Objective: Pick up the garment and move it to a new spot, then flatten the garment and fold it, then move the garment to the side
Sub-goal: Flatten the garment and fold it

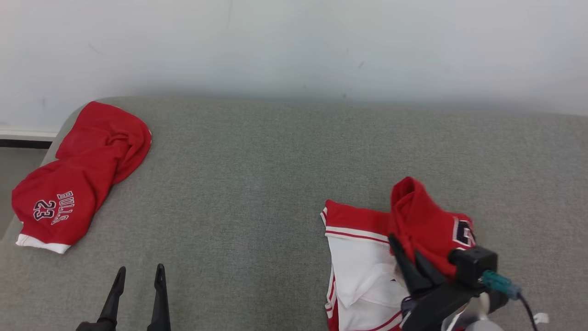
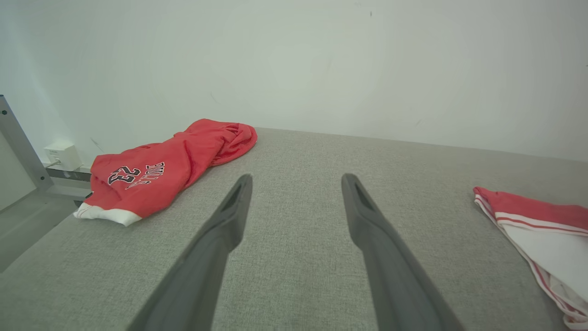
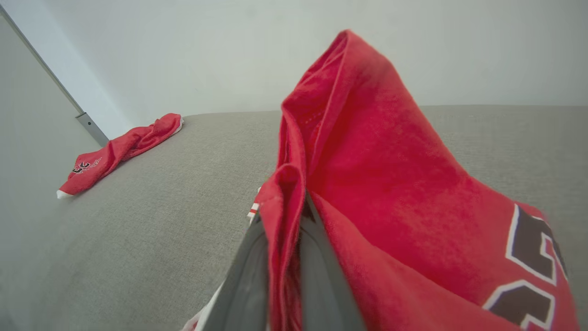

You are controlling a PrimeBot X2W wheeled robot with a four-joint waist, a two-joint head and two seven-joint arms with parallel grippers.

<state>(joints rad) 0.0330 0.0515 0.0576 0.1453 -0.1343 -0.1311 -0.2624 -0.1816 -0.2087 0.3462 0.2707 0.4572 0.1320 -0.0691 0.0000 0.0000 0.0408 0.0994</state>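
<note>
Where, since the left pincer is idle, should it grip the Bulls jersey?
Probably the white hem at the near end of the jersey: a flat, clean edge, while the far end is bunched. Bring the open left pincer in low from the robot's side.

Bright, even, soft light, faint shadows, no glare, wrist views bowed at edges, nearest cloth blurred

Left gripper (image 1: pixel 140 267): two long matte-black plastic fingers (image 2: pixel 367 230), blade-shaped, tapering to narrow tips. Each has a shallow recessed slot in the inner face near the tip. Right gripper (image 1: pixel 404 246): same tapered fingers (image 3: pixel 243 285), which read dark grey up close. Behind them is a black boxy housing (image 1: pixel 473 262) with rounded corners. Teal plug connector (image 1: pixel 498 281) on its side, thin dark cable (image 1: pixel 528 311) running off it. Pale rounded forearm shell (image 1: pixel 482 325) below.
</note>
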